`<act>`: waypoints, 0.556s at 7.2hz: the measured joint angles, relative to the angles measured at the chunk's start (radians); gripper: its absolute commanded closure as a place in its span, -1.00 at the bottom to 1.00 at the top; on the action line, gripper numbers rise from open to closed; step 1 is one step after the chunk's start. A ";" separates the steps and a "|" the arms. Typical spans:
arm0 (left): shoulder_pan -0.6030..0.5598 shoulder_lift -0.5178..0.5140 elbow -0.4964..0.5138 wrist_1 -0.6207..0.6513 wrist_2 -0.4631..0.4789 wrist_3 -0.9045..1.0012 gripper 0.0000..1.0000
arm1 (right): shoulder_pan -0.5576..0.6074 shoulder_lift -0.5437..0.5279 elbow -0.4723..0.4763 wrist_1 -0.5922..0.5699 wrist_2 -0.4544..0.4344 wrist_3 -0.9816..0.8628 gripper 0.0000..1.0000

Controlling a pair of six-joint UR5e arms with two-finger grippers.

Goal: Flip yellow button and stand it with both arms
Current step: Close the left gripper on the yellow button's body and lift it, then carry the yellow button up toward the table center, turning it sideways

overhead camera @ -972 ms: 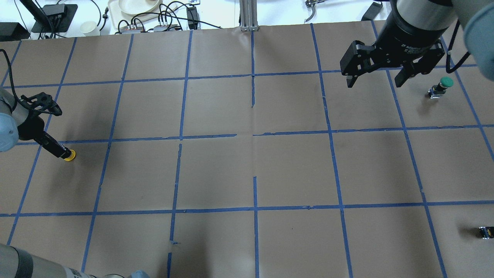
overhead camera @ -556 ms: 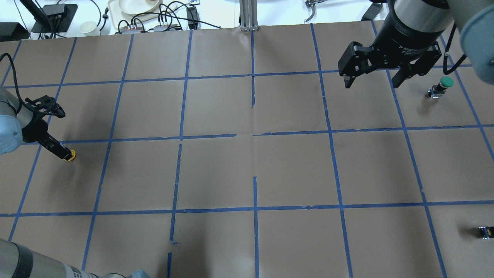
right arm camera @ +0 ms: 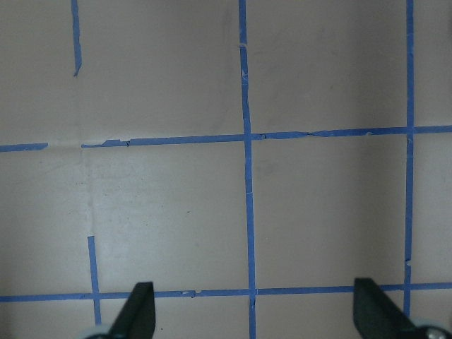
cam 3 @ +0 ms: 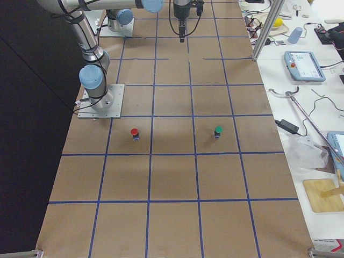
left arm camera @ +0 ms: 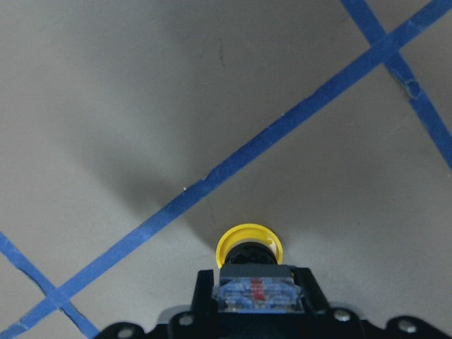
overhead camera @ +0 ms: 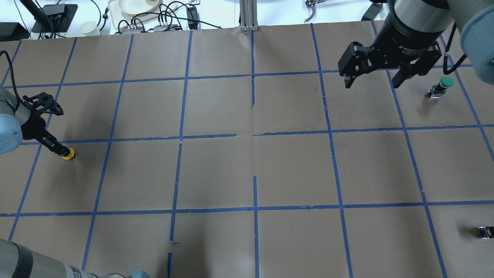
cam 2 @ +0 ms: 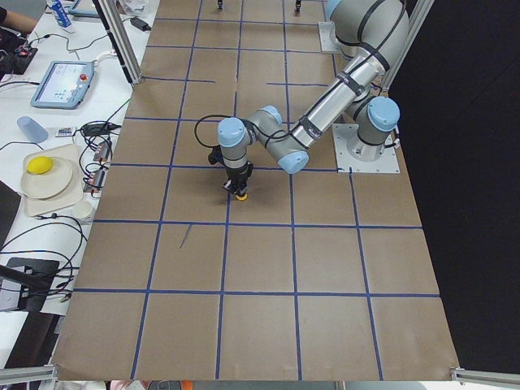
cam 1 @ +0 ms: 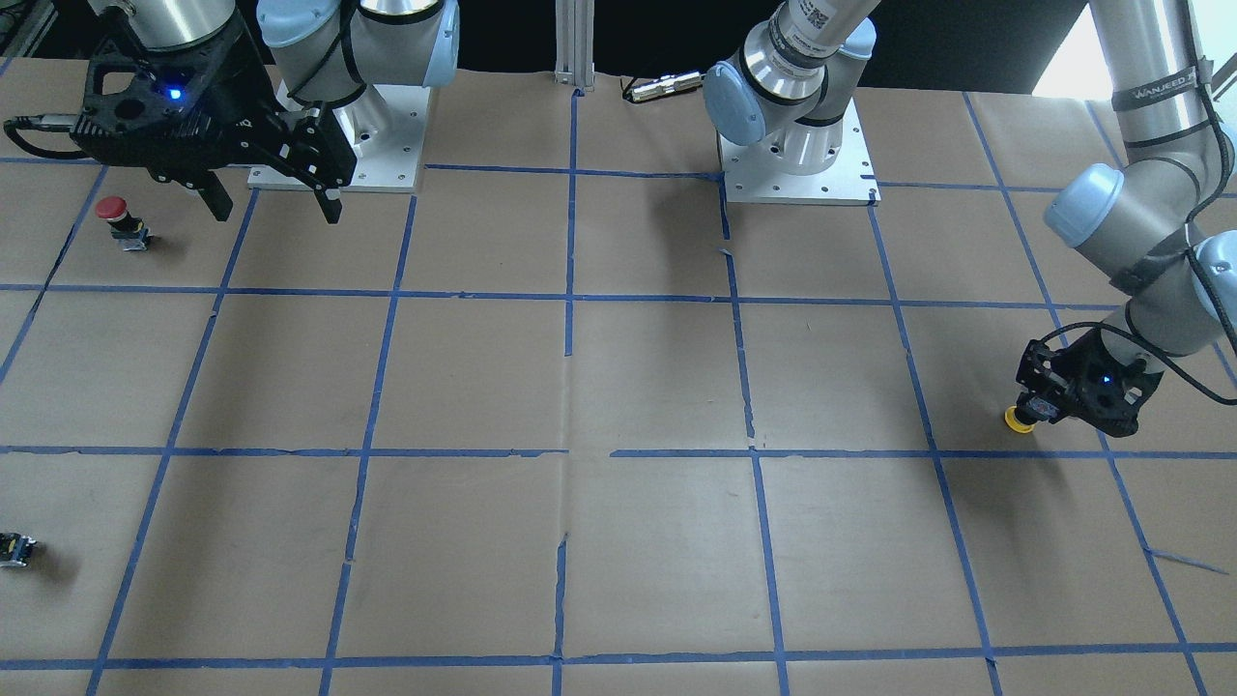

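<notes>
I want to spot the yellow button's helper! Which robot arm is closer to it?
Left. The left gripper is shut right on the yellow button, while the right gripper hangs open far across the table.

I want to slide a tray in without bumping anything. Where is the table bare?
The middle squares are bare, from the left gripper, shut on the yellow button, across to the open right gripper. Crowded: the robot's far right corner, around that gripper and the green button. A small black part lies at the near right edge.
</notes>
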 measured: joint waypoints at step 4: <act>-0.091 0.122 0.047 -0.260 -0.118 -0.149 0.92 | -0.005 0.001 0.000 0.000 0.001 0.000 -0.99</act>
